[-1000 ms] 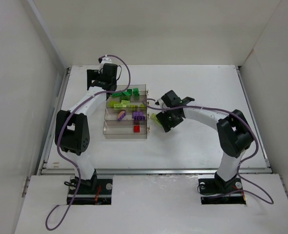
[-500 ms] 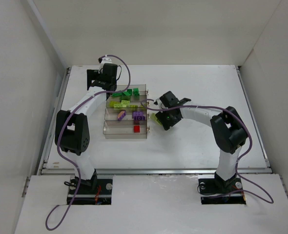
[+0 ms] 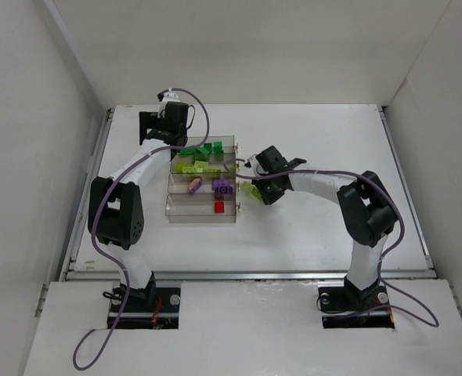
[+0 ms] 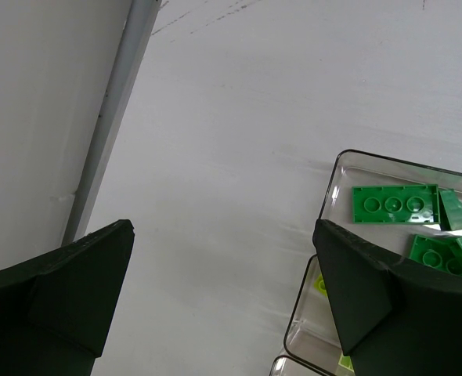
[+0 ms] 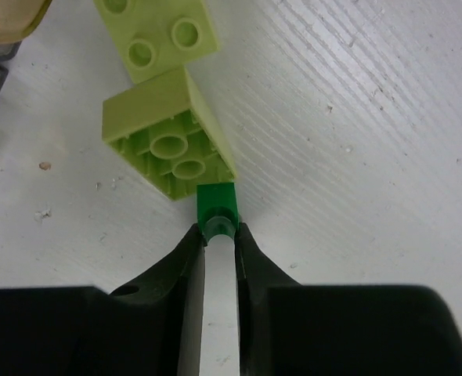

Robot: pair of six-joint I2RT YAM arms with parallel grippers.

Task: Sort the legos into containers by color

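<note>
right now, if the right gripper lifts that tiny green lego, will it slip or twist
Probably stiff: the green lego looks like hard plastic. The right gripper pinches only its near end, so its smooth sides may pivot or slip. It seems to touch the upturned yellow-green brick, likely light enough to get nudged.
</note>
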